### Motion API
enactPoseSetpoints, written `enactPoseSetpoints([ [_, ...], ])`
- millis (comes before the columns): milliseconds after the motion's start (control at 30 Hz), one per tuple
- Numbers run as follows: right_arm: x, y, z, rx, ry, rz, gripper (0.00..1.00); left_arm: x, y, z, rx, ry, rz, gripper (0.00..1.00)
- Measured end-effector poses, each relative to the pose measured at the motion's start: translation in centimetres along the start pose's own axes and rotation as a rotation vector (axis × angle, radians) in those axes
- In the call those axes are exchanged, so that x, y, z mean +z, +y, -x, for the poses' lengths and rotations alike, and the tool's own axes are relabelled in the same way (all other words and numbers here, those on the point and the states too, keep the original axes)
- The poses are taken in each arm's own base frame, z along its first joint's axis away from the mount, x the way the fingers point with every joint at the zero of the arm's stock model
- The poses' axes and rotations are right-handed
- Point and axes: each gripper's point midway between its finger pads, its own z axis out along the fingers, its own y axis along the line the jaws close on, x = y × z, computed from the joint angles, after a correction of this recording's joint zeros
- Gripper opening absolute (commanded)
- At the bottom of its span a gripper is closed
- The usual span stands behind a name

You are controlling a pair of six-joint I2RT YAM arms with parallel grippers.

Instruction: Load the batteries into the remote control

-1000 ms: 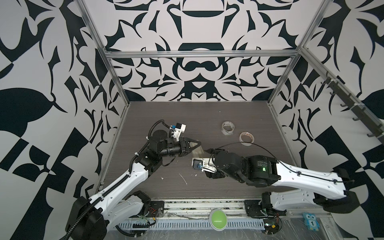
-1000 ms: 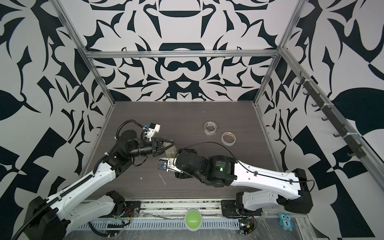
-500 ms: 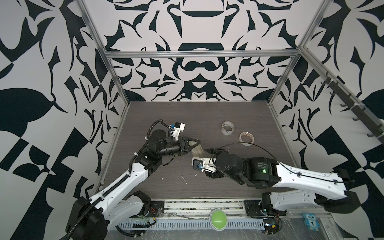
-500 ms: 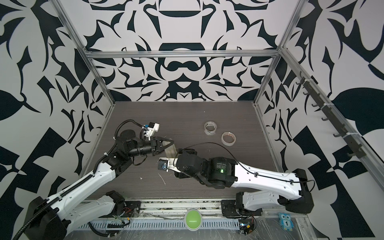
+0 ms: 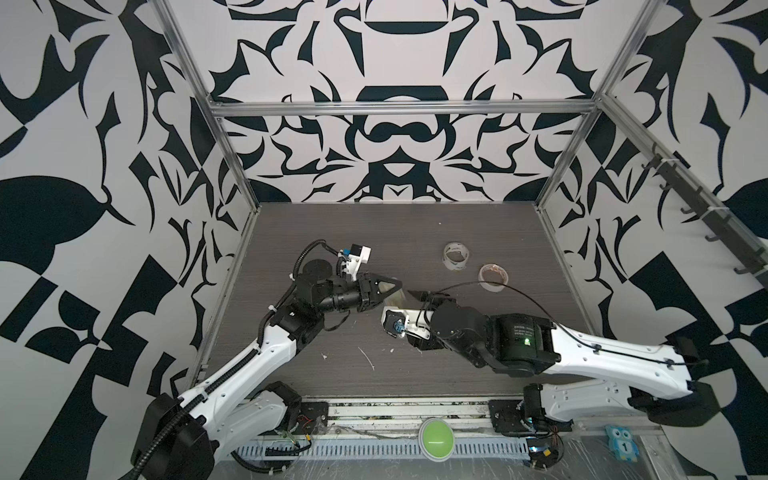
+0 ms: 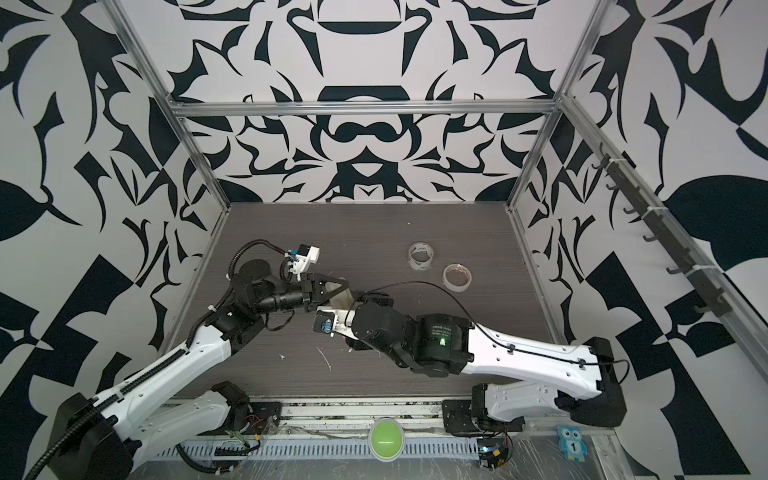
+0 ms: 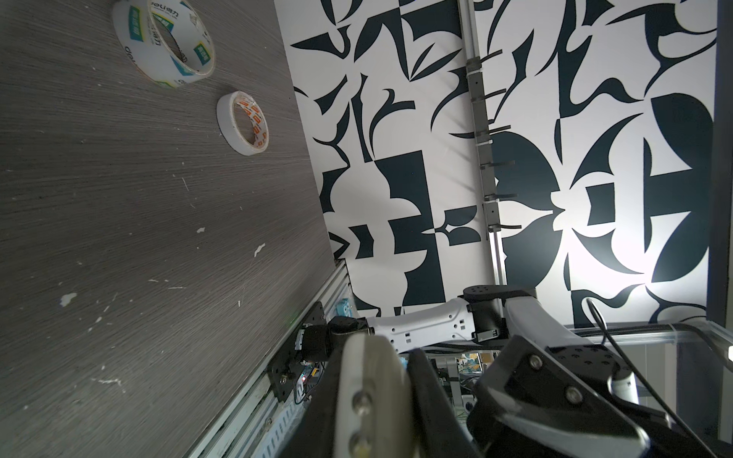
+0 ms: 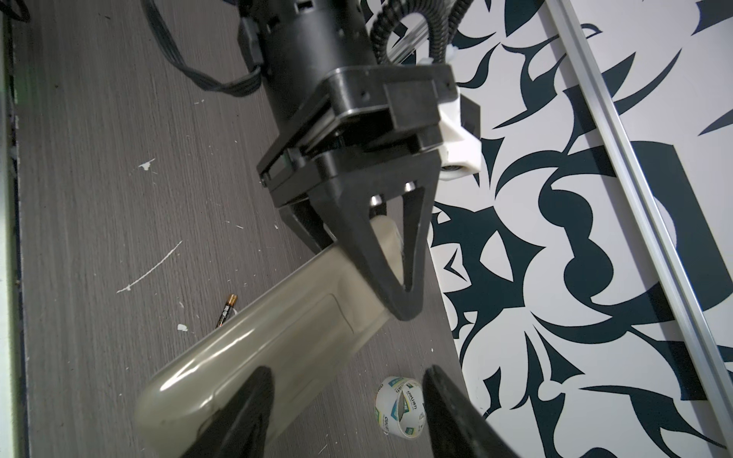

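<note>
1. The desk (image 5: 374,232) is dark wood grain flecked with pale scraps. Both arms meet above its middle.
2. The left gripper (image 5: 392,289) is clamped tight on 1 end of the remote control (image 8: 254,349). It holds the handset tilted in the air over the desk's middle, with the pale back turned toward the right wrist camera.
3. The right gripper (image 8: 345,370) has its jaws well apart at the remote's free, rounded end and holds nothing. 1 finger (image 8: 254,404) overlaps that end, and we cannot tell whether it touches.
4. The battery cover (image 8: 309,317) on the back looks closed, with its seam showing near the left gripper's clamp. We judge the step in hand is getting this cover off.
   - We would bring the right gripper's jaws onto the cover panel alone, not around the whole body.
   - We would push along the remote's length while the left gripper takes the load.
   - Pressing too hard could twist the handset out of the clamp.
5. 2 tape rolls (image 5: 456,256) (image 5: 493,277) sit right of the desk's middle, nearer its right edge, well apart from the work.
6. 1 battery (image 8: 227,311) lies on the desk, partly hidden behind the raised remote. We cannot find the other.
</note>
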Motion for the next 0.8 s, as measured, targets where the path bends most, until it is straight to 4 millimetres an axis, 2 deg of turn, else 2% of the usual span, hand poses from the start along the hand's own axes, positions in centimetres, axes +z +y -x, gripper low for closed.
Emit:
enactPoseSetpoints([
  [167,-0.2,0.3,0.2,-0.005,-0.013,0.021,0.65,-0.2,0.0,0.0,0.001,-0.003,-0.001,0.0],
  [433,-2.1,0.8,0.6,0.007,-0.08,0.097,0.65,-0.5,0.2,-0.3,0.002,0.006,-0.008,0.0],
  [800,-0.9,2.9,0.2,-0.033,-0.041,0.18,0.64,-0.6,0.0,-0.9,0.016,0.041,-0.032,0.0],
])
